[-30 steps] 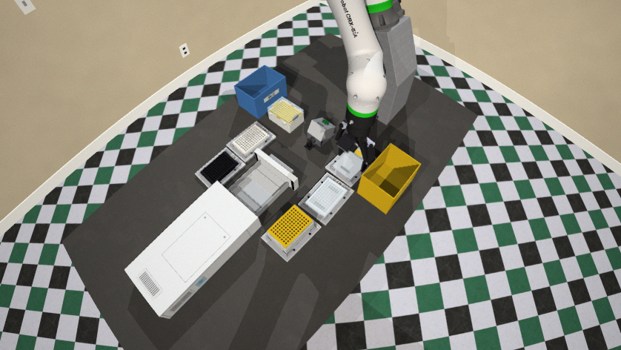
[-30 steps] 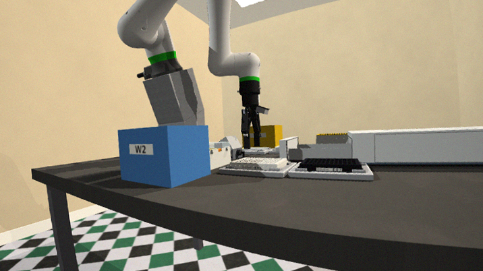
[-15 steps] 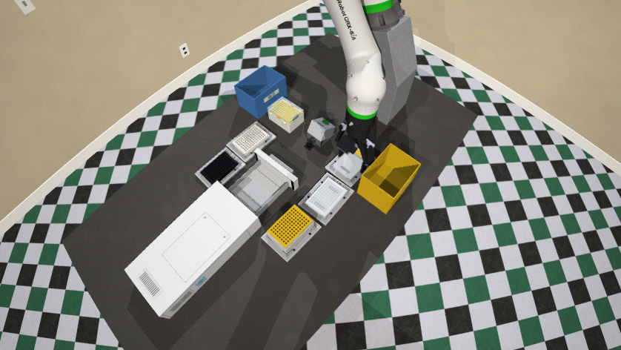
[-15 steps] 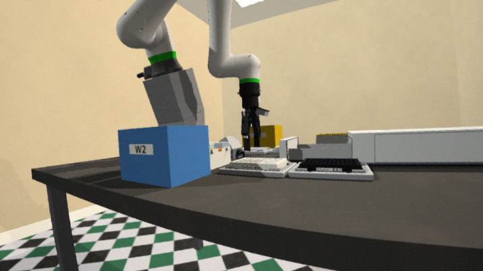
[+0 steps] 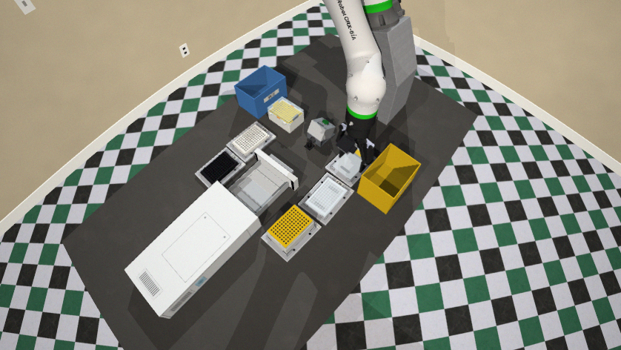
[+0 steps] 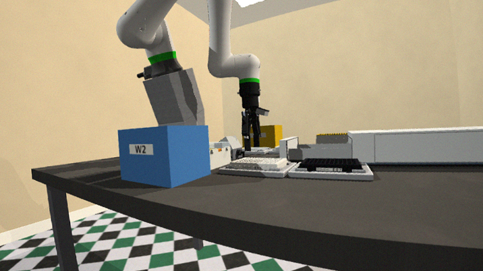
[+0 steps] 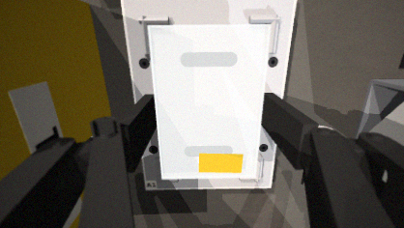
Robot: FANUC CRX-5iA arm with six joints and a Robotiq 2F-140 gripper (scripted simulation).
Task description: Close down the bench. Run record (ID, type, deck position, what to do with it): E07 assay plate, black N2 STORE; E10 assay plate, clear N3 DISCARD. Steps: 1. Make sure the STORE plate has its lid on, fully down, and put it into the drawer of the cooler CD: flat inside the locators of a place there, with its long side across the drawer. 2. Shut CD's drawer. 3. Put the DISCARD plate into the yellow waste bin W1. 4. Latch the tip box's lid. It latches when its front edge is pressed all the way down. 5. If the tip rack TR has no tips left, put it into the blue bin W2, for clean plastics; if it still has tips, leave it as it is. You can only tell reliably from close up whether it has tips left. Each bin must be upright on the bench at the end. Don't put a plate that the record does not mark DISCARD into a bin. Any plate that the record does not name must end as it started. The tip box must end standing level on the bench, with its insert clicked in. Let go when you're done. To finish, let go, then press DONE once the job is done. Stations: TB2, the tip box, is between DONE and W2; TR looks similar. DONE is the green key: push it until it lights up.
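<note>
A flat white lid (image 7: 209, 101) with a yellow tag lies on a grey nest marked A1; it also shows in the top view (image 5: 347, 164). My gripper (image 7: 209, 109) is low over it, open, with one finger at each long side of the lid. It stands beside the yellow bin W1 (image 5: 388, 176) in the top view (image 5: 362, 152) and shows in the exterior view (image 6: 251, 141). The black plate (image 5: 219, 167) sits uncovered in its nest left of the cooler's open drawer (image 5: 260, 185). A pale well plate (image 5: 250, 139) lies beside it.
The cooler CD (image 5: 195, 248) fills the front left. Another pale plate (image 5: 325, 197) and the yellow tip rack (image 5: 290, 225) sit in the row with the lid. The blue bin W2 (image 5: 260, 89), the tip box (image 5: 285, 113) and the DONE key (image 5: 321, 129) stand at the back.
</note>
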